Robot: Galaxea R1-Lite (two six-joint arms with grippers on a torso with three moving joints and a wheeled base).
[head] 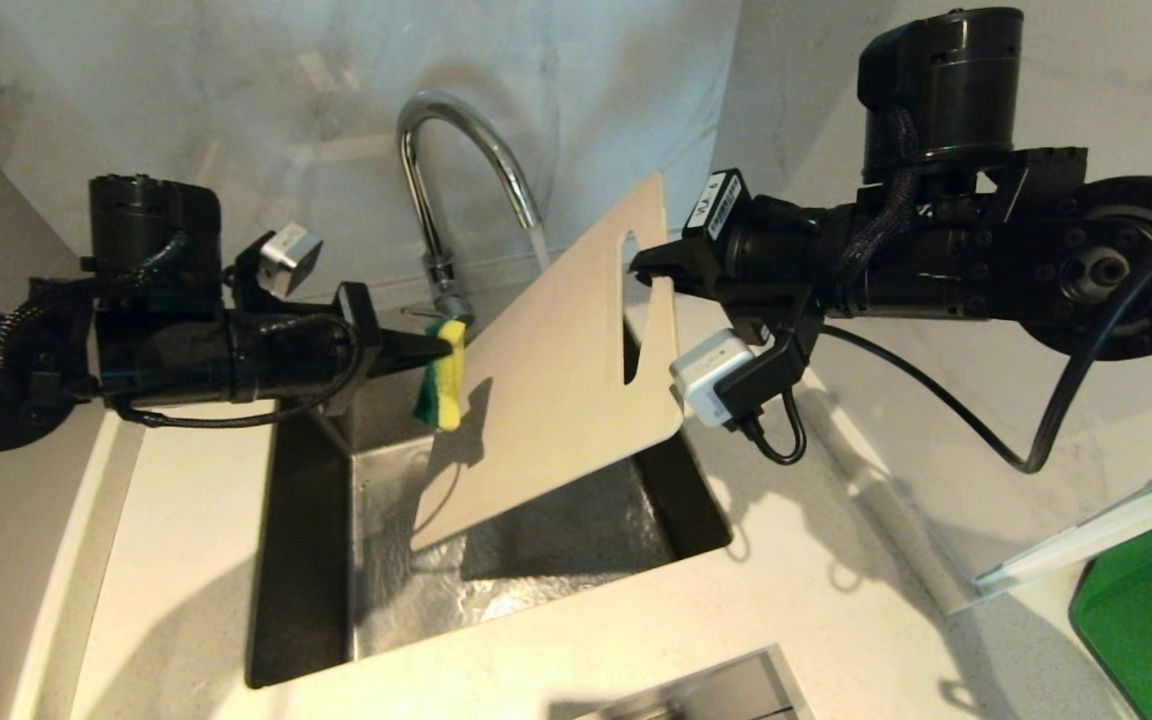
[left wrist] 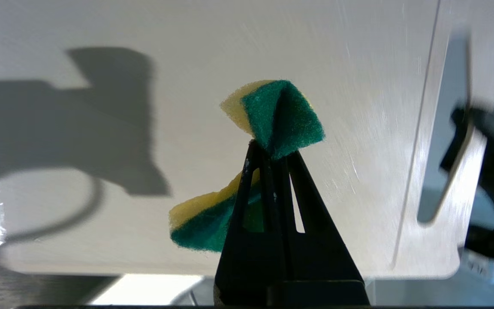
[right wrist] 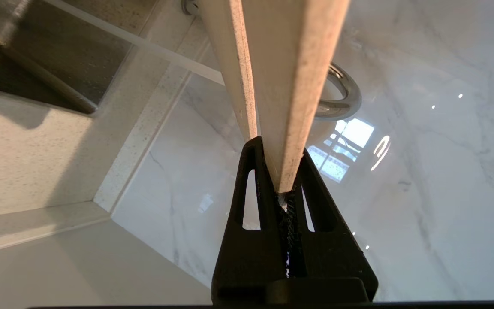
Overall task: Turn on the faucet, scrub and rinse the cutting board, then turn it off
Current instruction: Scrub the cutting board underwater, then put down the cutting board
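Holding the large cream-white plastic cutting board (head: 546, 370) tilted over the steel sink (head: 496, 570), right end effector (head: 648, 272) clamped on its handle-slot edge. Left end effector (head: 446, 348) pinching a yellow-green sponge (head: 441, 385) near the board's left face. Behind, chrome gooseneck faucet (head: 456, 160) running water. Far right on the table (head: 176, 560), a bright green board (head: 1151, 610).
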